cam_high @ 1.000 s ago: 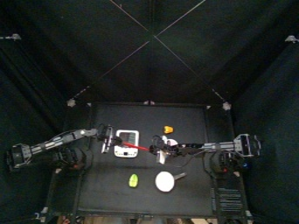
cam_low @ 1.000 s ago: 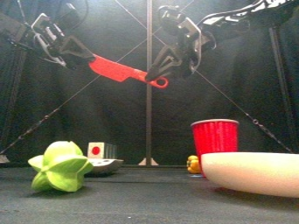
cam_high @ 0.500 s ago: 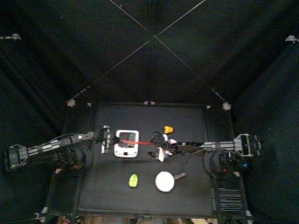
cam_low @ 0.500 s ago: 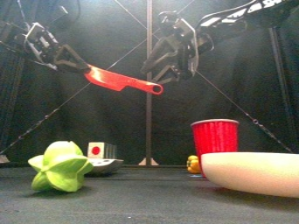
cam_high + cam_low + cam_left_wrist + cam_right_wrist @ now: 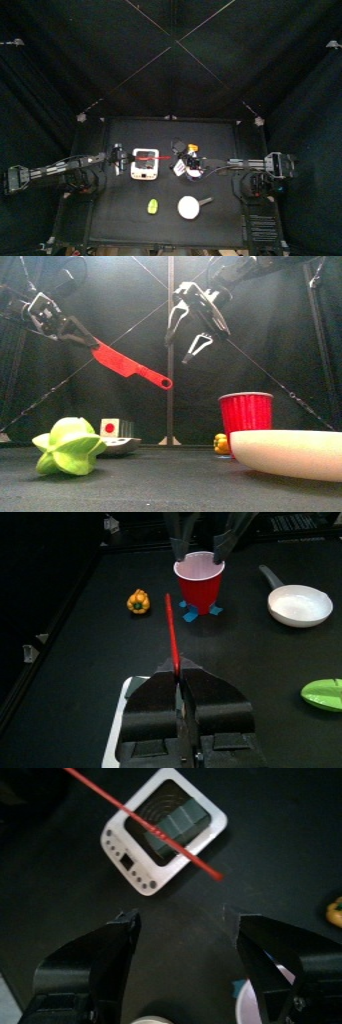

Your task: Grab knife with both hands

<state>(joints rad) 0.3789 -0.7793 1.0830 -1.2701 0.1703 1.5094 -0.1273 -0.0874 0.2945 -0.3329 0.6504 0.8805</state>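
Nearest the table's front edge sat a white frying pan and a green star-shaped toy [image 5: 70, 446], with a red cup [image 5: 245, 414] and a small orange object [image 5: 221, 442] just behind. A white rectangular device [image 5: 114, 436] lay further back on the left. Above them all, the knife [image 5: 130, 364] hung in the air, tilted with its free end lower toward the middle. The left gripper [image 5: 182, 680] had its 2 jaws pressed together on the knife's upper end. The right gripper [image 5: 197, 318] hovered just beside the knife's free end, jaws spread wide and not touching it, directly over the cup.
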